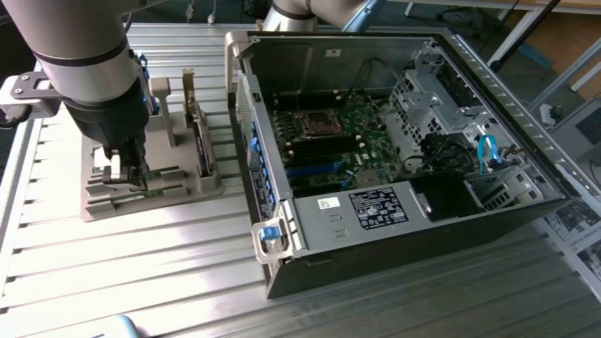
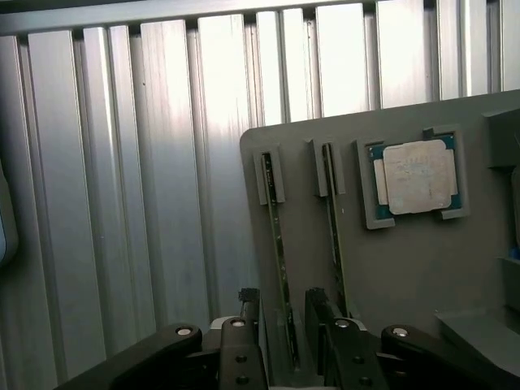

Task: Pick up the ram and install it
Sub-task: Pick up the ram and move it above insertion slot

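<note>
A silver tabletop (image 1: pixel 141 274) made of long ribbed metal strips is carrying everything. A flat grey holder (image 1: pixel 98 209) is lying on it, near the edge on the exterior view's left. A big open computer case (image 1: pixel 329 232) is lying on its side just beside the holder. It is filling the middle and reaching toward the edge on the exterior view's right. Bright light is shining on the bare strips around the holder.
</note>
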